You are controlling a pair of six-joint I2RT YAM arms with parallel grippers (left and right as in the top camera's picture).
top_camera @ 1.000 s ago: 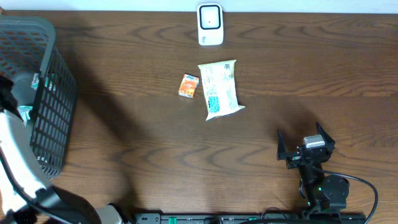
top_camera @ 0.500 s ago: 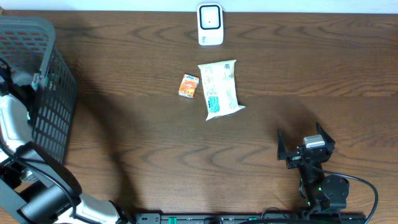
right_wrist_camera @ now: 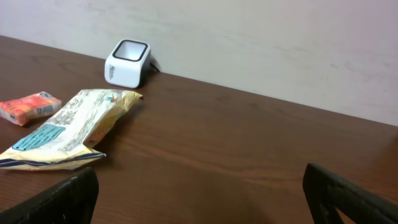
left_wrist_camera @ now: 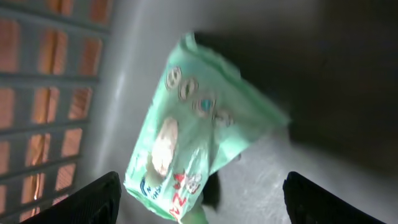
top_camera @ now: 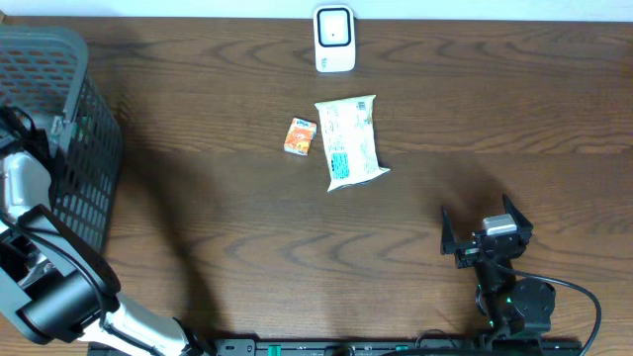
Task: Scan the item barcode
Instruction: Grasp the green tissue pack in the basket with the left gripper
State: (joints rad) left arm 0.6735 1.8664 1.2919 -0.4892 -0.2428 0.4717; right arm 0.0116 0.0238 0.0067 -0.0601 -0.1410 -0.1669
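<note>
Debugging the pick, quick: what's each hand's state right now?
Left hand: open, over the green packet in the basket, not gripping.
Right hand: open, empty.

Found scanner (top_camera: 334,38) at the table's (top_camera: 247,227) far edge, middle. Found pouch (top_camera: 350,141) before it, toward the centre, with sachet (top_camera: 300,135) just left of the pouch, not touching. Found basket (top_camera: 84,168) at the left edge, packet (left_wrist_camera: 199,124) lying in it. Found right gripper (top_camera: 483,242) by the near edge, right of the pouch, well apart.
</note>
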